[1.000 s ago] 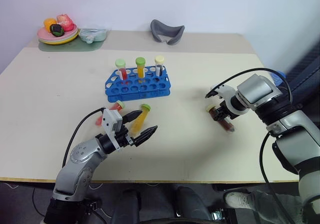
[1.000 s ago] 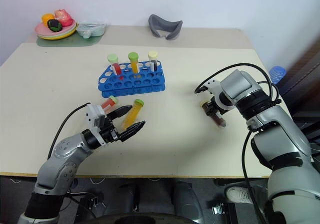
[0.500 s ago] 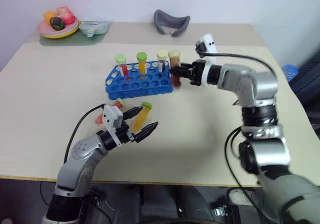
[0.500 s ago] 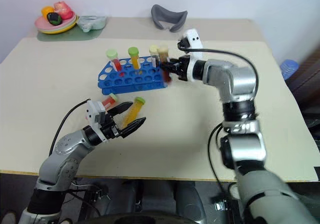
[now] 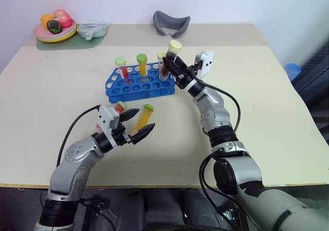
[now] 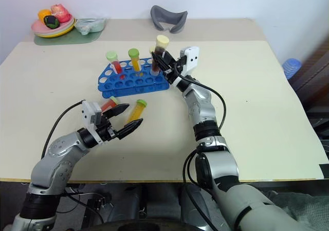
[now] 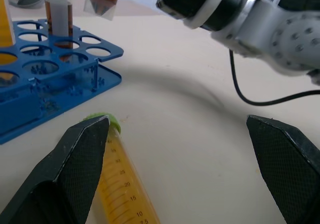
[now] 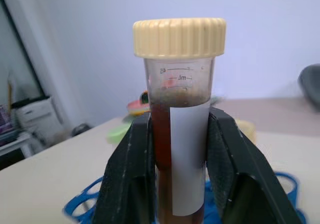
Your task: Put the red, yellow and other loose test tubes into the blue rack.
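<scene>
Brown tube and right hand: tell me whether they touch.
Touching. The right wrist view shows the right hand with both black fingers pressed against the sides of the brown tube, which stands upright between them above the blue rack.

The right gripper [image 5: 171,66] has lifted the brown tube [image 5: 170,58] off the table to above the blue rack [image 5: 141,85].

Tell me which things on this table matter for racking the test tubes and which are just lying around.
Part of the job:
- blue rack
- brown tube, held upright in the right gripper above the rack
- yellow tube and red tube, lying on the table by the open left gripper

Just lying about:
- grey curved object
- plate of toy food
- pale blue dish
</scene>
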`<state>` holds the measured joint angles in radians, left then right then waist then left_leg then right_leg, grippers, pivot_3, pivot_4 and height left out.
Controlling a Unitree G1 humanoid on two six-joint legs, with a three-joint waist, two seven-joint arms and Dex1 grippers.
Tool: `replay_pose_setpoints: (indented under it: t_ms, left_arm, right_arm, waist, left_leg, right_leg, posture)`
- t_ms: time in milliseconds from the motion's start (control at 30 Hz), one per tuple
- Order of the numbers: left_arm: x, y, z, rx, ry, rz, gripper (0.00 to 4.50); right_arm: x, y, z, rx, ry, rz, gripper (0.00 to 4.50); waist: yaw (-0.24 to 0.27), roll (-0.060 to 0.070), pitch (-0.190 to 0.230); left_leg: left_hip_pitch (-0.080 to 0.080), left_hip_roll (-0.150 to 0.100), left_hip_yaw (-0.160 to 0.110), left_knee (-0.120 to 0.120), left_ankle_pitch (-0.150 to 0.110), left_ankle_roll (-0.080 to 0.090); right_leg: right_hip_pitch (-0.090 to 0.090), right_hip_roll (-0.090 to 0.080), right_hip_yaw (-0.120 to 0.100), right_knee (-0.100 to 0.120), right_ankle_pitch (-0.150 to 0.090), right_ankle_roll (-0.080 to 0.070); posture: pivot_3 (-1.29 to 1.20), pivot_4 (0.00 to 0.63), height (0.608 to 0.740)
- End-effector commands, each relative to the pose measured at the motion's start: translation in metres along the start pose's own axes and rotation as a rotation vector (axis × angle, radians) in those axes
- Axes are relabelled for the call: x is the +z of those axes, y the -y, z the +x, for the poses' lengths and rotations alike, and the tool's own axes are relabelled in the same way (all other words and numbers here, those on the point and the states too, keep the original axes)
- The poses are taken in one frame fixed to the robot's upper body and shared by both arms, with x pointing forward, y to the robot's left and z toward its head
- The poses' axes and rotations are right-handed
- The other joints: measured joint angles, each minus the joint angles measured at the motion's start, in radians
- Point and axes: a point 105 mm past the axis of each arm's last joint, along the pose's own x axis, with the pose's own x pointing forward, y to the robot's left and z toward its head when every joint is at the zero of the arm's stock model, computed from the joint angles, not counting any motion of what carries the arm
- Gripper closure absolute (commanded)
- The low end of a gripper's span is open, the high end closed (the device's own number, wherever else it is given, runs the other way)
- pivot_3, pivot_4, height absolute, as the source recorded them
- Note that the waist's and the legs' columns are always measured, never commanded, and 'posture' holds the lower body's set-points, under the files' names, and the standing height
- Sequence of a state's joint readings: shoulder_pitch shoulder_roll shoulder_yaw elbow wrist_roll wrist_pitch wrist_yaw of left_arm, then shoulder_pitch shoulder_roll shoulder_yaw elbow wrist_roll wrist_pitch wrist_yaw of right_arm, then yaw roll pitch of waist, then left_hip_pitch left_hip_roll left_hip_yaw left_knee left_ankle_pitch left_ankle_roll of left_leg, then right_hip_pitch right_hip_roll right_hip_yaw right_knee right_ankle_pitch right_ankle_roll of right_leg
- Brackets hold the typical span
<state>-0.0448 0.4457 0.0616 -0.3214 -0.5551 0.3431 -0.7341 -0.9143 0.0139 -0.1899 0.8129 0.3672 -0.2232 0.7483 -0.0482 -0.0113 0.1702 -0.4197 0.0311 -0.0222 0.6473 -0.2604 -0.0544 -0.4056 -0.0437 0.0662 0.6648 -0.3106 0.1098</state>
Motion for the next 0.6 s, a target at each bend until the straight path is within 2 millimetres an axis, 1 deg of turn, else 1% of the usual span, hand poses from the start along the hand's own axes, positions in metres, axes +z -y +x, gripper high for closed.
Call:
replay_pose_setpoints:
  t_ms: [33, 233, 367, 467, 600]
  left_arm:
    - [0.012, 0.000, -0.008, 0.006, 0.021, 0.030, 0.00]
    - [0.016, 0.002, -0.016, 0.026, 0.010, 0.030, 0.00]
    - [0.018, 0.004, -0.019, 0.035, 0.003, 0.031, 0.00]
    - [0.020, 0.004, -0.021, 0.043, 0.003, 0.031, 0.00]
    - [0.024, 0.003, -0.022, 0.049, 0.024, 0.023, 0.00]
  right_arm:
    - [0.008, -0.002, 0.005, 0.001, 0.091, -0.039, 3.72]
    - [-0.014, -0.002, -0.004, -0.027, 0.077, -0.061, 3.72]
    - [-0.032, -0.002, -0.012, -0.052, 0.022, -0.067, 3.72]
    - [-0.039, -0.001, -0.014, -0.078, -0.003, -0.073, 3.72]
    - [-0.041, 0.001, -0.013, -0.098, -0.026, -0.086, 3.72]
  waist:
    - [-0.001, 0.000, 0.000]
    - [-0.001, 0.000, 0.000]
    - [-0.001, 0.000, 0.000]
    - [-0.001, 0.000, 0.000]
    - [-0.003, 0.000, 0.000]
  left_leg:
    - [0.000, 0.000, 0.000, 0.000, 0.000, 0.000]
    - [0.000, 0.000, 0.000, 0.000, 0.000, -0.001]
    - [0.000, 0.000, 0.000, 0.000, 0.001, -0.002]
    - [0.001, 0.000, 0.000, 0.000, 0.002, -0.003]
    - [0.004, 0.000, 0.000, -0.001, 0.001, -0.003]
  right_leg:
    - [0.000, 0.000, 0.000, 0.000, 0.000, 0.000]
    - [0.000, 0.000, 0.000, 0.000, 0.000, 0.000]
    - [0.000, 0.000, 0.001, 0.000, 0.000, 0.000]
    - [0.001, 0.000, 0.001, 0.001, 0.000, 0.000]
    - [0.003, 0.000, 0.001, 0.001, 0.000, 0.000]
  posture:
    - [0.00, 0.150, 0.740]
    - [0.00, 0.150, 0.740]
    - [0.00, 0.150, 0.740]
    - [0.00, 0.150, 0.740]
    - [0.00, 0.150, 0.740]
